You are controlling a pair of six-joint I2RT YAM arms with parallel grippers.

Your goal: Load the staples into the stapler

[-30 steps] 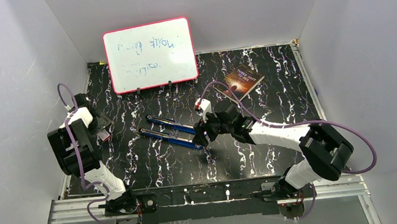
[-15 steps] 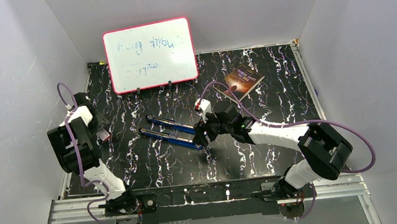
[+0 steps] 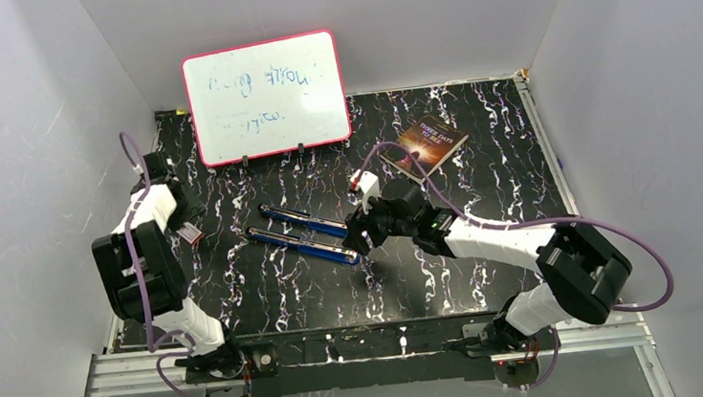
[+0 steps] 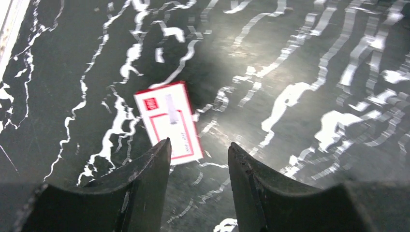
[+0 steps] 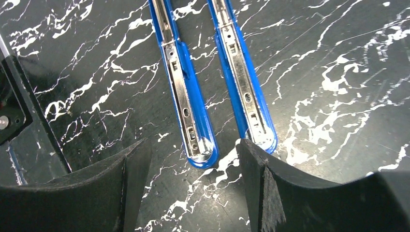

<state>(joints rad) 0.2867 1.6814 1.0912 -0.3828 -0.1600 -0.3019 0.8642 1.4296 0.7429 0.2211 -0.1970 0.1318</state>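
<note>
The stapler [image 3: 302, 245] lies opened flat at the table's middle, its two blue arms side by side with metal channels up. In the right wrist view the arm ends [image 5: 200, 150] sit just ahead of my right gripper [image 5: 193, 145], which is open and empty, one fingertip beside the right-hand arm [image 5: 244, 87]. A small white box with a red label [image 4: 170, 126] lies flat at the table's left [image 3: 188, 234]. My left gripper [image 4: 199, 143] hovers just short of it, jaws apart with nothing between them. The staples are in the white box.
A pink-framed whiteboard [image 3: 267, 97] stands at the back left and a dark book [image 3: 430, 144] lies at the back right. Grey walls close in on both sides. The table's left rail [image 4: 8, 29] runs close to the box.
My left arm has moved slightly up and toward the table's back, and its jaws have narrowed. The right arm and the stapler have hardly moved.
</note>
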